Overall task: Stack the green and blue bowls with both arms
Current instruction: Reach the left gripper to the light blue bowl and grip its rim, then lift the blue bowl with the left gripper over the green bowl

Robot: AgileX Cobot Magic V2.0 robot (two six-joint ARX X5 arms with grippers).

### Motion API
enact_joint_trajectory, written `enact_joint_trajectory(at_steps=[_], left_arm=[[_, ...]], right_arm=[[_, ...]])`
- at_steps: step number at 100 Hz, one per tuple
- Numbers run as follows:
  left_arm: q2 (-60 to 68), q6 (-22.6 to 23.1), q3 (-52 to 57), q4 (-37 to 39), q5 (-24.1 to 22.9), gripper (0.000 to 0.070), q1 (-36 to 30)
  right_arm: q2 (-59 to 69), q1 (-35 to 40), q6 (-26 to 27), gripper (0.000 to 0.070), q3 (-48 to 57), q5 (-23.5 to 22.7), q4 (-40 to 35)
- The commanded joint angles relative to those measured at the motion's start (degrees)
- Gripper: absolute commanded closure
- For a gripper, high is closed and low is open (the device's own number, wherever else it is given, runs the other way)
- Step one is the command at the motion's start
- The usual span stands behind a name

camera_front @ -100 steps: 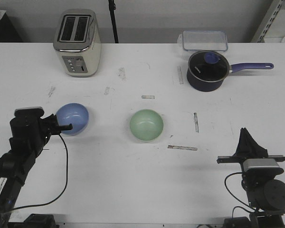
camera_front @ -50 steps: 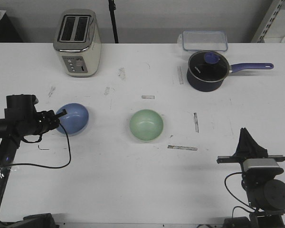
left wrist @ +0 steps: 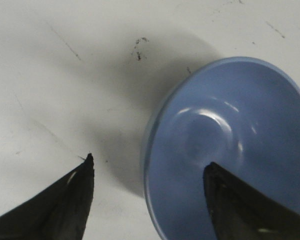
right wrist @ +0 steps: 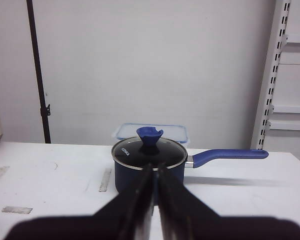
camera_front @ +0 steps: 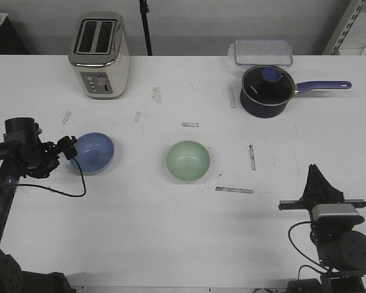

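Note:
The blue bowl (camera_front: 94, 152) sits on the white table at the left, with the green bowl (camera_front: 188, 160) to its right near the middle, both upright and apart. My left gripper (camera_front: 69, 150) is open at the blue bowl's left rim. In the left wrist view the gripper (left wrist: 150, 162) straddles that rim: one fingertip (left wrist: 217, 177) is over the inside of the blue bowl (left wrist: 230, 125), the other over bare table. My right gripper (camera_front: 317, 178) is shut and empty at the front right, far from both bowls, and appears shut in the right wrist view (right wrist: 154, 169).
A toaster (camera_front: 99, 55) stands at the back left. A dark navy saucepan (camera_front: 265, 91) with a lid and long handle is at the back right, with a clear lidded box (camera_front: 262, 52) behind it. The saucepan (right wrist: 127, 175) is straight ahead of the right gripper. Tape strips mark the table.
My left arm has swung back and to the left, while its gripper, shut before, has come down to the blue bowl's left rim and opened. The bowls and right arm have not moved.

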Motion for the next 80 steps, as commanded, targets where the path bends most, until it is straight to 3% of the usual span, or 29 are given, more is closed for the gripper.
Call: enact_joint_trajectory(at_steps=[1, 20, 32, 39, 48, 54, 80], left_arm=[[2.8, -0.1, 1.1, 0.4, 0.2, 0.0281, 0.1], [7.5, -0.1, 1.1, 1.9, 0.1, 0.0314, -0.8], [8.6, -0.1, 1.1, 2.5, 0.1, 0.0545, -1.8], [8.6, -0.1, 1.1, 2.6, 0.1, 0.0627, -1.9], [8.6, -0.3, 1.1, 2.7, 0.1, 0.0638, -1.9], [8.6, -0.3, 1.2, 2.4, 0.1, 0.07, -1.9], [8.5, -0.3, 6.3, -3.4, 0.1, 0.0699, -5.1]], right_arm=[[0.0, 0.1, -0.2, 0.0691, 0.5, 0.0, 0.8], [0.0, 0.1, -0.2, 0.0691, 0.5, 0.0, 0.8], [0.0, 0.1, -0.2, 0.0691, 0.5, 0.0, 0.8], [0.0, 0.1, -0.2, 0.0691, 0.5, 0.0, 0.8], [0.0, 0.1, -0.2, 0.0691, 0.5, 0.0, 0.8], [0.0, 0.1, -0.2, 0.0691, 0.5, 0.0, 0.8], [0.0, 0.1, -0.2, 0.0691, 0.5, 0.0, 0.8]])
